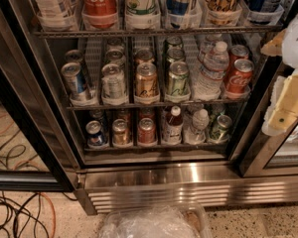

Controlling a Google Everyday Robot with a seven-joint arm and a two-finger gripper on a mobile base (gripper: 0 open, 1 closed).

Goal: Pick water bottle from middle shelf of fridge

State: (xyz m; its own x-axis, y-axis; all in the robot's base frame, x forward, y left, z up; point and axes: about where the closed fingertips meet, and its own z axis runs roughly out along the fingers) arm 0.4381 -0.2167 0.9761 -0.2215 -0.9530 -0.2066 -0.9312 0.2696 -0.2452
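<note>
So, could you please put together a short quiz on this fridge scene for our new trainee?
1. Where on the middle shelf does the water bottle stand? A) between a green can and a red can; B) at the far left end; C) lying flat across the front rail.
2. True or false: the gripper is holding the water bottle.
3. Fill in: the small bottle with a red neck band stands on the ___ visible shelf.
Key: 1 A. 2 false: the gripper is at the right edge of the view, apart from the water bottle. 3 lowest.
</note>
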